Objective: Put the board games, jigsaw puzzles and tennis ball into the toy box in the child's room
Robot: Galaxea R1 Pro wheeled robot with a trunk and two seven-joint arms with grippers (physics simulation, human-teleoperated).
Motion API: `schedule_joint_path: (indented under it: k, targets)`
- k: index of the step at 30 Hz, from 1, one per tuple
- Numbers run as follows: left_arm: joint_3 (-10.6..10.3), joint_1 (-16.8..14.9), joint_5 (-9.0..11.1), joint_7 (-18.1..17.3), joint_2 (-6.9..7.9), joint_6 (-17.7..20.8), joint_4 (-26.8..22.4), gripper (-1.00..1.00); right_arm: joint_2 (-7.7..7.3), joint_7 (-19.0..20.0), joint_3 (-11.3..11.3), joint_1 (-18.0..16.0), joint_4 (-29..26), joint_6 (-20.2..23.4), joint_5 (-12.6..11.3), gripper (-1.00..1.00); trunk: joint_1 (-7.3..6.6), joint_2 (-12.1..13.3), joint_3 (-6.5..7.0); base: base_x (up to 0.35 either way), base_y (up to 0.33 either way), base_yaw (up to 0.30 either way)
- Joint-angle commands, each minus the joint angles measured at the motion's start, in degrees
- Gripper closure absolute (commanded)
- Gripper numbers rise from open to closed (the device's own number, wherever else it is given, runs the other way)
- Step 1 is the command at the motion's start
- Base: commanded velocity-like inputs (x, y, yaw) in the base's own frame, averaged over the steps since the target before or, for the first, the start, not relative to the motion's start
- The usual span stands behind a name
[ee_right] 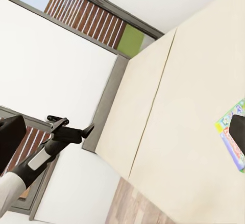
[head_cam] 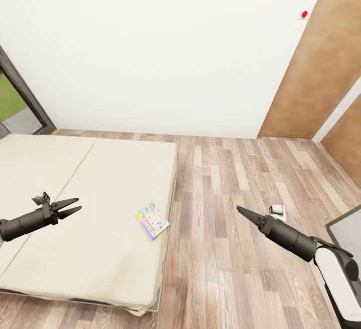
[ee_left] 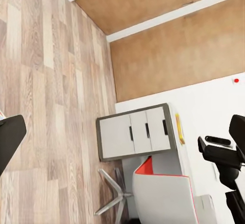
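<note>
Jaws of the left gripper stood slightly spread at lower left of the head view, empty, held above the beige bed. Those of the right gripper stood apart, seen edge-on at lower right, above the wood floor. One board game, a flat box printed yellow, green and blue, lay on the mattress near its right edge, lower centre of the frame, between the two grippers and touched by neither. A small white camera was mounted on the right gripper's wrist. At lower centre of the left wrist view stood the white-drawered table, with a red-and-grey chair just beside it.
</note>
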Motion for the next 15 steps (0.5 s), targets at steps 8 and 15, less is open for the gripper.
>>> schedule_joint_path:
  k: [8,15]
  targets:
    - [0.02,-0.04,-0.05,-0.22,-0.01,0.61,0.01,-1.0,0.0,0.09,0.04,-0.04,0.17,-0.35,-0.11,-1.0,0.03,-0.1,0.67,0.0,0.0,0.0]
    - [0.02,-0.04,-0.05,-0.22,-0.27,0.61,0.01,-1.0,-0.04,0.09,0.03,-0.04,0.18,-0.38,-0.11,-1.0,0.03,-0.1,1.32,0.0,0.0,0.007]
